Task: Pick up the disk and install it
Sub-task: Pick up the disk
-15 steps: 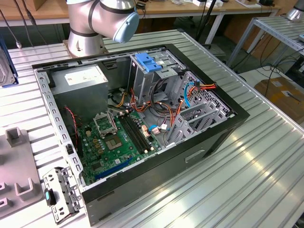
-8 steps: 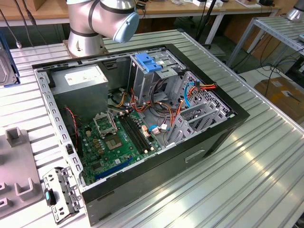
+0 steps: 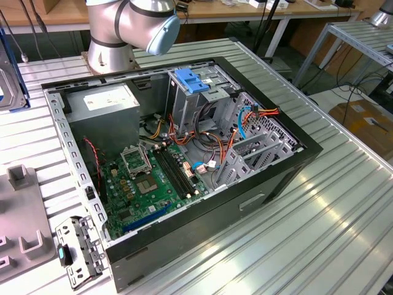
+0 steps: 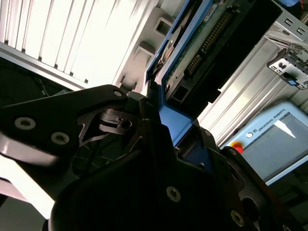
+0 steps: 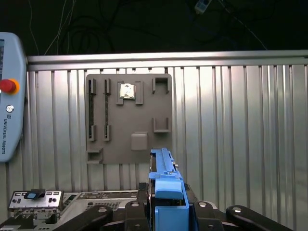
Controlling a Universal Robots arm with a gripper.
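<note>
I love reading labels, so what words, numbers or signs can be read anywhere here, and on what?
Control pendant: a maker's name along its edge, left unquoted.
Label on the power-supply box: too small to read.
The disk in the claw: no readable print.

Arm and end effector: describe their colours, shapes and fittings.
In the exterior view, the silver-grey metal arm is built of thick, rounded tube sections, with one joint closed by a round light-blue cap. In both wrist views, the matte black end effector is made of flat, angular link plates fastened with round silver screw heads.
</note>
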